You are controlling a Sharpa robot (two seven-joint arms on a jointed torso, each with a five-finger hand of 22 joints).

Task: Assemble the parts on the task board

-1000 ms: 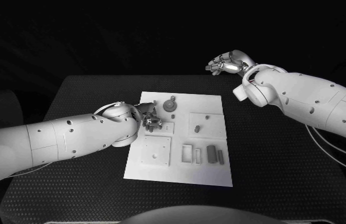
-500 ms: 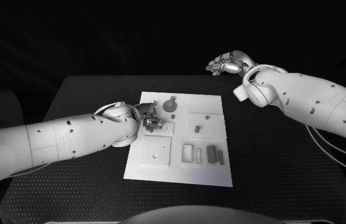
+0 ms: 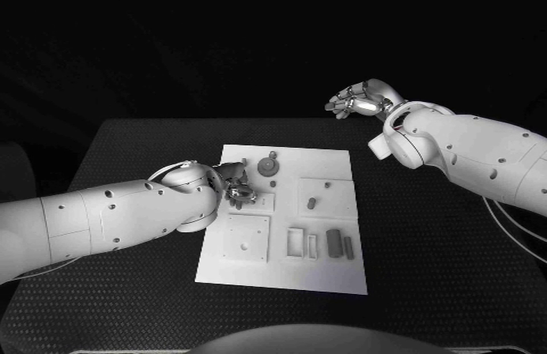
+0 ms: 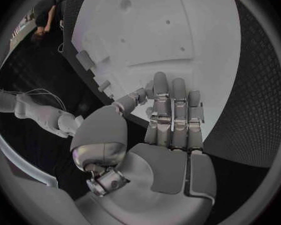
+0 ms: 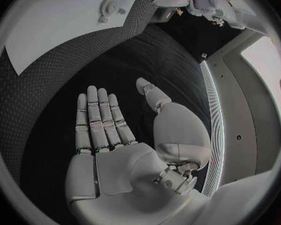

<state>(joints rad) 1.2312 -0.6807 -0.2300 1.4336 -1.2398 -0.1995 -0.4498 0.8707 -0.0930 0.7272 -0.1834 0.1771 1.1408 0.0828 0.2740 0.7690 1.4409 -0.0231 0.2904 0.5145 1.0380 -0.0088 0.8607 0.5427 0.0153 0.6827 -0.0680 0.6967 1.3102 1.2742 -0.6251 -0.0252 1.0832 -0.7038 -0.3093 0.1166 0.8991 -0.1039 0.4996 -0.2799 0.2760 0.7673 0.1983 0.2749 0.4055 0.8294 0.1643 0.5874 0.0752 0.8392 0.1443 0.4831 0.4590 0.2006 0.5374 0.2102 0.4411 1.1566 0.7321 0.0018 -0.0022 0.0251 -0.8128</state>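
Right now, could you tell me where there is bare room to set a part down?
Bare black table lies right of the white task board, and the board's near edge strip is free. Crowded: the board's left middle, under the left hand.

I note the task board [image 3: 325, 271], a white rectangular plate, lying flat mid-table, its long sides running from near to far edge. Small grey parts sit on it: a round gear-like part [image 3: 268, 165] toward the far-left corner (toothed rim visible), oblong parts [image 3: 334, 242] near the near-right corner.
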